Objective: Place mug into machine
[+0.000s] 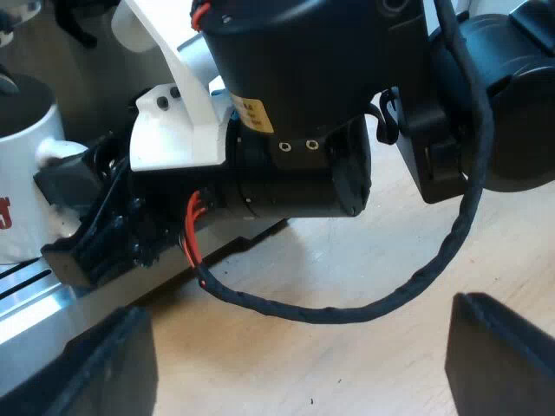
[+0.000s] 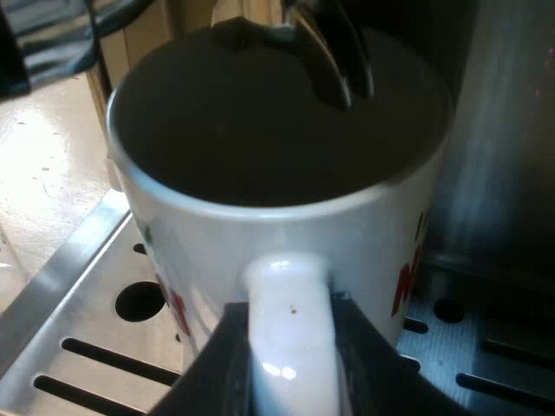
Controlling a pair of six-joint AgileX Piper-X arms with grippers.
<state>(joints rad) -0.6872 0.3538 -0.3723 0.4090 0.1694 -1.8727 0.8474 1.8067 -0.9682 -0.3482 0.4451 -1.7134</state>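
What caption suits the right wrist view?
Right gripper holds the white mug by its handle over the machine's slotted tray.

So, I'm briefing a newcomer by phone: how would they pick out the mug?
Start at the espresso machine; at its front lies a slotted metal drip tray. Over it, under the spout, is the mug: white with red print, dark inside, its handle gripped by the right tool.

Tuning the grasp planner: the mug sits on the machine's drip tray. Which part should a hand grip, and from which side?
The handle, pinched across its flat sides, coming from the side away from the machine. The mug stands upright on the drip tray, handle pointing outward, while the spout hangs over its mouth, so the rim looks crowded. The right hand is closed on it this way.
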